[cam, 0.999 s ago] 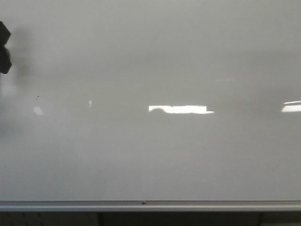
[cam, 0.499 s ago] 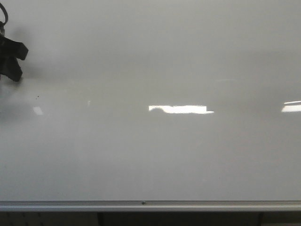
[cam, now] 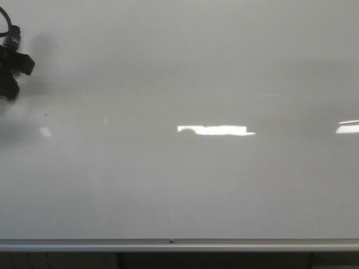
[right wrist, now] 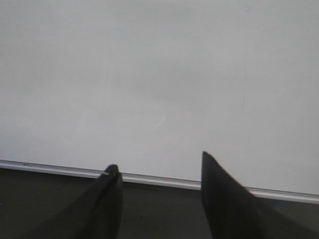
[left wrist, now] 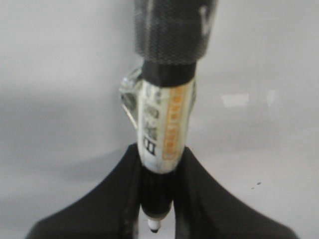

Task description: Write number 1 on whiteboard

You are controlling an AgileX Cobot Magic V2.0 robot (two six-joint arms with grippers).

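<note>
The whiteboard (cam: 185,179) fills the front view, glossy white-grey with bright reflections and a silver bottom rail (cam: 168,244). No black stroke of the number 1 shows on it. My left gripper (cam: 15,63) is at the board's far left edge, in front of its upper part. In the left wrist view my left gripper (left wrist: 160,150) is shut on a marker (left wrist: 167,124) with a white barrel, an orange label and a dark wrapped end. My right gripper (right wrist: 159,164) is open and empty, low by the rail (right wrist: 164,180), and does not show in the front view.
A tiny dark speck (cam: 45,115) sits on the board below my left gripper; small specks (left wrist: 258,183) also show in the left wrist view. A faint thin grey line (right wrist: 243,101) marks the board in the right wrist view. Below the rail is a dark surface (right wrist: 159,214).
My left gripper has come further into the front view from the left edge, moving right. The board's surface looks the same.
</note>
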